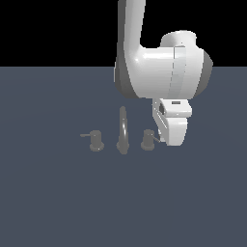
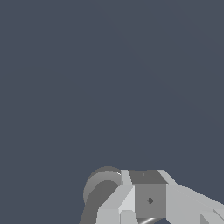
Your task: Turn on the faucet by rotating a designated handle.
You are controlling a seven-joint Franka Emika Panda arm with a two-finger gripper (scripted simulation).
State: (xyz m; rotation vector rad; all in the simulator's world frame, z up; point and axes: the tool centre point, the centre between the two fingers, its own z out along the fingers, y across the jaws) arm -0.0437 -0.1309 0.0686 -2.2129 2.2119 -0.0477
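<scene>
The dull-grey faucet stands on the floor, its tall arched spout (image 1: 123, 130) between two short knobs. The handle (image 1: 148, 140) is the knob at the exterior view's right, and its thin rod points right toward my gripper. The twin knob (image 1: 96, 141) at the left has a rod pointing left. My gripper (image 1: 163, 141) hangs low right beside the handle, at the tip of the rod. The white hand hides its fingers. In the wrist view the handle (image 2: 103, 186) sits close against my fingers (image 2: 148, 200), which look pressed together with nothing between them.
The flat dark grey-blue floor (image 1: 58, 202) spreads all around the faucet. My white arm (image 1: 159, 67) rises above and behind the handle and hides the ground there.
</scene>
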